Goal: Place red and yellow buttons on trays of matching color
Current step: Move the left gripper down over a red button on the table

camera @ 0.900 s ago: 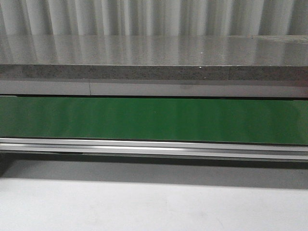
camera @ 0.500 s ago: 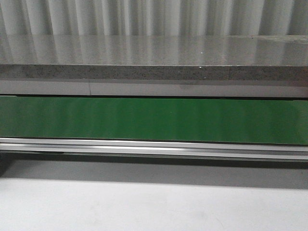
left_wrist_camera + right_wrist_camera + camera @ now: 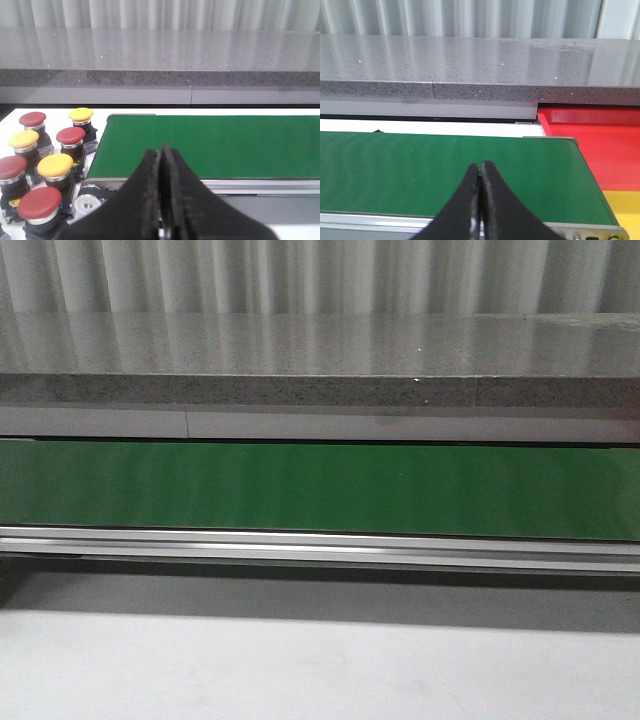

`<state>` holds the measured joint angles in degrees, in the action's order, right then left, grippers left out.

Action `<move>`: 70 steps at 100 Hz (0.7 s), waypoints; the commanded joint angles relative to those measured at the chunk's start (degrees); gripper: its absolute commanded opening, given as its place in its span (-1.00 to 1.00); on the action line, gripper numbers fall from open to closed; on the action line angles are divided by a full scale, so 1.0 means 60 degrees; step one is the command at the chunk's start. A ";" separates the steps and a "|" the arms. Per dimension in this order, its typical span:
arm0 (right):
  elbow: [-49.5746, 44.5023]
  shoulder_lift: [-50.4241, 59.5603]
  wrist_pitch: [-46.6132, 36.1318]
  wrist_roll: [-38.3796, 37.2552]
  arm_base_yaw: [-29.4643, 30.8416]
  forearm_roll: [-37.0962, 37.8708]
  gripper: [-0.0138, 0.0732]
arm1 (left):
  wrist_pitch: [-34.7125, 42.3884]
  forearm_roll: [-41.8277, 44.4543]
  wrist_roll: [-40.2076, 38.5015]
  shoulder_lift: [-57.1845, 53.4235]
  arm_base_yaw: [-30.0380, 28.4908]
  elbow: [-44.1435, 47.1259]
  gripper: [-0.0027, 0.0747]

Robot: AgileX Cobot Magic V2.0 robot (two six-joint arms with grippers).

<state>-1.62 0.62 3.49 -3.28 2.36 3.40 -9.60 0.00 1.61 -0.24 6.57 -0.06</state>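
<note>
Several red and yellow push buttons stand on the white table beside the end of the green belt [image 3: 210, 145], among them a red button [image 3: 70, 135] and a yellow button [image 3: 55, 165]. My left gripper [image 3: 161, 149] is shut and empty, near the belt's front rail, to the right of the buttons. My right gripper [image 3: 480, 167] is also shut with nothing in it, over the front part of the belt [image 3: 445, 170]. Past the belt's other end lie the red tray [image 3: 600, 145] and the yellow tray [image 3: 625, 207]. The front view shows no gripper and no button.
A grey stone ledge [image 3: 320, 370] runs behind the green belt [image 3: 320, 488]. An aluminium rail [image 3: 320, 548] borders the belt's front. A belt roller [image 3: 87, 200] sits at the left end, close to the buttons.
</note>
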 commanded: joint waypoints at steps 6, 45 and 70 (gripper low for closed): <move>0.0195 0.0147 -0.0728 0.0017 0.0067 0.0004 -0.83 | -0.0218 -0.0128 -0.0120 -0.0345 0.0003 -0.0920 -0.98; 0.0195 0.0147 -0.0720 0.0017 0.0067 0.0004 -0.83 | -0.4377 -0.0232 -0.0120 0.1792 0.0003 -0.4269 -0.98; 0.0195 0.0147 -0.0720 0.0017 0.0067 0.0004 -0.83 | -0.4579 0.0201 -0.0804 0.4210 0.0003 -0.5429 -0.58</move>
<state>-1.62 0.62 3.49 -3.28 2.36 3.40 -40.05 0.64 -1.39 19.71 6.57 -28.46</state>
